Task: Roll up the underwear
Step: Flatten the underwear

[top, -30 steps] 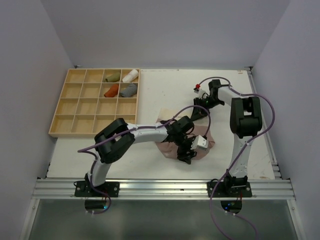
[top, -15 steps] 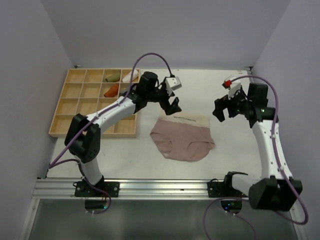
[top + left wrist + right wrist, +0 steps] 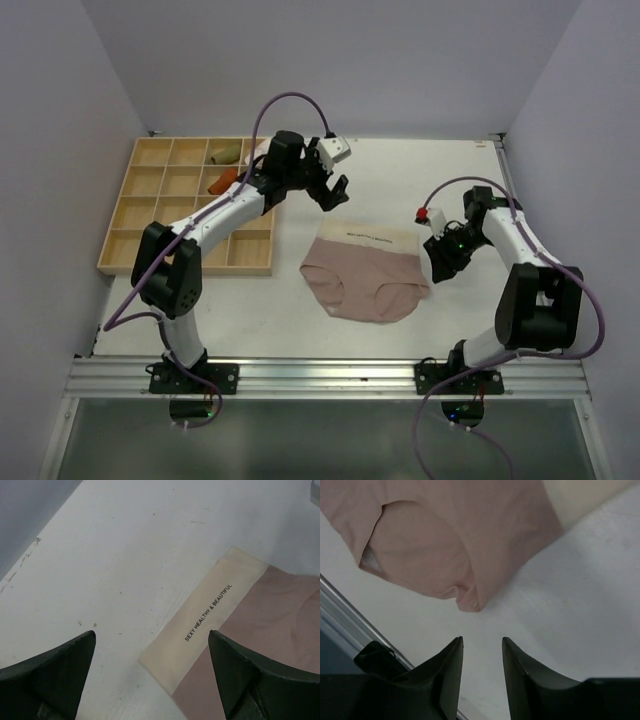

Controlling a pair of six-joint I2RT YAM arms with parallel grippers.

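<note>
Left arm (image 3: 225, 212) crosses the wooden tray (image 3: 150, 215), partly hiding the rust-orange roll (image 3: 221, 181). The beige-pink underwear (image 3: 280, 625) runs off the left wrist view's right and bottom edges and the right wrist view's top; its waistband lettering is illegible in the top view.

The pale pink underwear (image 3: 470, 535) lies flat on the white surface (image 3: 580, 605), with its cream waistband (image 3: 580, 500) along its top edge. Near its lower corner, the right claw (image 3: 481, 642) has its two dark fingers a little apart, with nothing between them.
</note>
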